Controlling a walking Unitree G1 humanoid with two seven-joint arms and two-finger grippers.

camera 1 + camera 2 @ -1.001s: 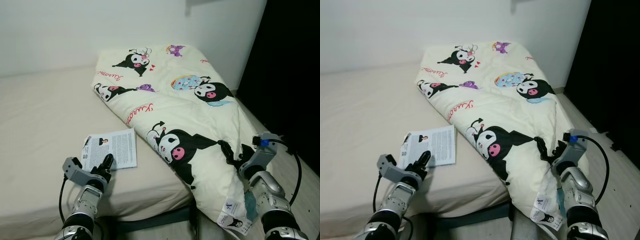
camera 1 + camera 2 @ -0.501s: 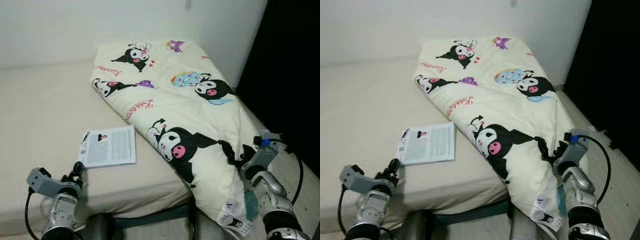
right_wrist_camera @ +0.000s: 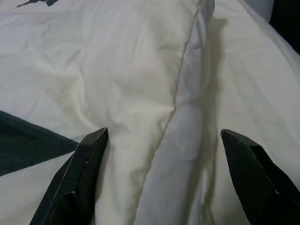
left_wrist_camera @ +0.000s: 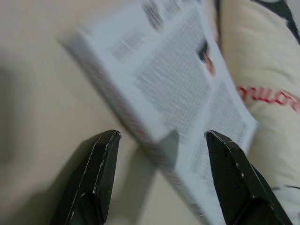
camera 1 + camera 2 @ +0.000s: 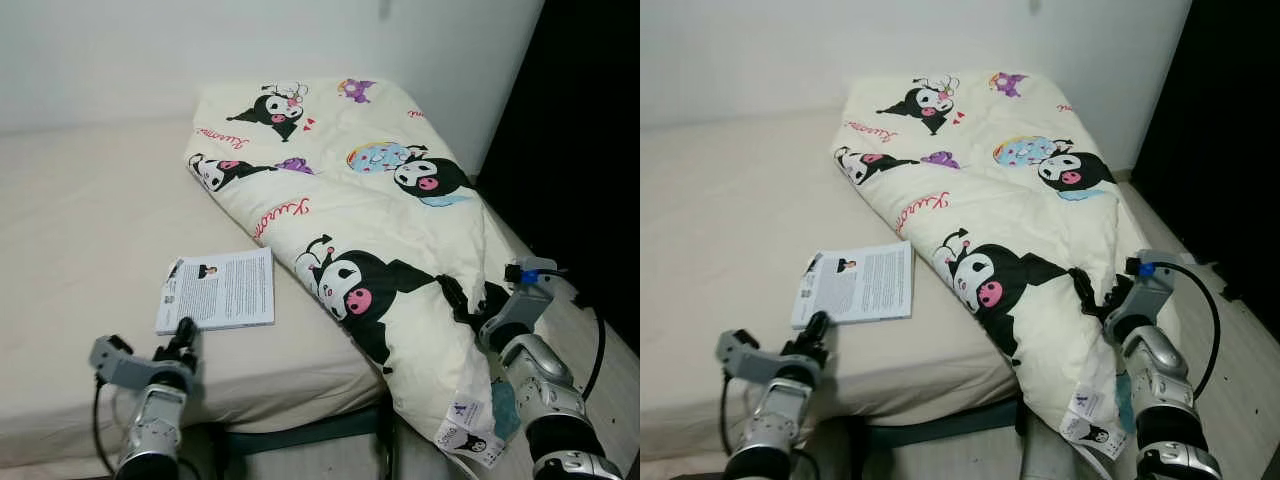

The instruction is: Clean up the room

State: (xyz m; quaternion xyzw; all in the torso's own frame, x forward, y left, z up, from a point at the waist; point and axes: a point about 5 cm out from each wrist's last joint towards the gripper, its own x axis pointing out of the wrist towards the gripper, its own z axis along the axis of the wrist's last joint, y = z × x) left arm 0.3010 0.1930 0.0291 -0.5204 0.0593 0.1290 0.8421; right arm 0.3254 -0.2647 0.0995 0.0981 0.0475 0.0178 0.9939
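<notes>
Since a second ago the left gripper [image 5: 184,331] has slid back off the booklet [image 5: 218,291] and now sits just short of its near edge, fingers spread wide and empty, lined up as if to take that edge. Across the bed [image 5: 80,230], the quilt [image 5: 370,215] lies folded, its lower end spilling over the side toward the floor, likely awaiting straightening. At that hanging fold the right gripper [image 5: 468,303] rests against the fabric, fingers wide apart, gripping nothing.

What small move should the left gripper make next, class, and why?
Probably ease the left gripper forward: its fingers are open, lined up with the near edge of the booklet on the mattress, but not yet around it.
</notes>
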